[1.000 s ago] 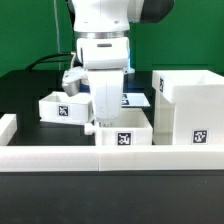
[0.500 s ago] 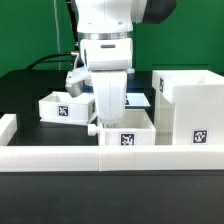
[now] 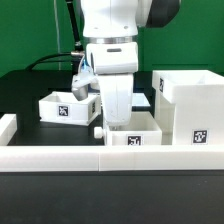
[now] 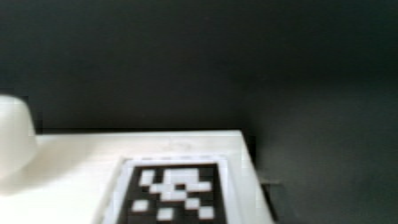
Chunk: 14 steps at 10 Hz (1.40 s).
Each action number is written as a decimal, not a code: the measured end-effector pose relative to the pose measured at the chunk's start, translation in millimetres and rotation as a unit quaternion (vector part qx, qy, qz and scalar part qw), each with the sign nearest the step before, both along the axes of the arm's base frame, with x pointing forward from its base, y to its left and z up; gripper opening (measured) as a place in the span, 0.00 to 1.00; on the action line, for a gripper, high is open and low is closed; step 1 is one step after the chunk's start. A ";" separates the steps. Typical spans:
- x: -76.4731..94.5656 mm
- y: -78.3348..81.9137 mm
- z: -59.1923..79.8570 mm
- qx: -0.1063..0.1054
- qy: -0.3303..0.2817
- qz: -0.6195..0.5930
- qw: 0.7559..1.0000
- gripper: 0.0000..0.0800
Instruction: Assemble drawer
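Note:
My gripper [image 3: 118,120] reaches down into the front small tray [image 3: 140,137], a white open-top tray with a tag on its front. The fingertips are hidden behind the tray's wall, and it seems shut on that wall. The second small tray [image 3: 62,108] stands behind, to the exterior view's left. The large box-shaped shell [image 3: 190,105] stands at the exterior view's right, close to the front tray. The wrist view shows a white tagged surface [image 4: 175,190] over the dark table, with no fingers visible.
Low white border rails [image 3: 50,160] run along the front, with a raised end [image 3: 8,125] at the exterior view's left. The marker board [image 3: 140,100] lies behind the arm. A white rounded shape [image 4: 15,140] sits at the wrist view's edge.
The arm has moved toward the exterior view's right, and the front small tray has slid the same way with it, closer to the large shell.

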<state>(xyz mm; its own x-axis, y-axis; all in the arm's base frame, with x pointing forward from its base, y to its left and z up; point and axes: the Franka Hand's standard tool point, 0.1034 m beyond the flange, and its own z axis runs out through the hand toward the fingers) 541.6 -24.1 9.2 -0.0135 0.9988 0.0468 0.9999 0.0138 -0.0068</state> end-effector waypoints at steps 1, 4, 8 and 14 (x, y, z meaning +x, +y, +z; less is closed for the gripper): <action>1.0 2.6 0.3 0.000 -0.002 -0.004 1.000 0.05; 0.8 4.7 -1.1 0.000 -0.013 -0.009 1.000 0.05; 5.6 10.9 1.5 -0.004 -0.016 0.013 1.000 0.05; 5.6 14.5 1.4 -0.010 0.004 0.027 1.000 0.05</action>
<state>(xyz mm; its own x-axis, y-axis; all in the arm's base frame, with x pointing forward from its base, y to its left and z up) 547.1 -9.6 10.6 -0.0677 0.9973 0.0278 0.9976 0.0681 -0.0158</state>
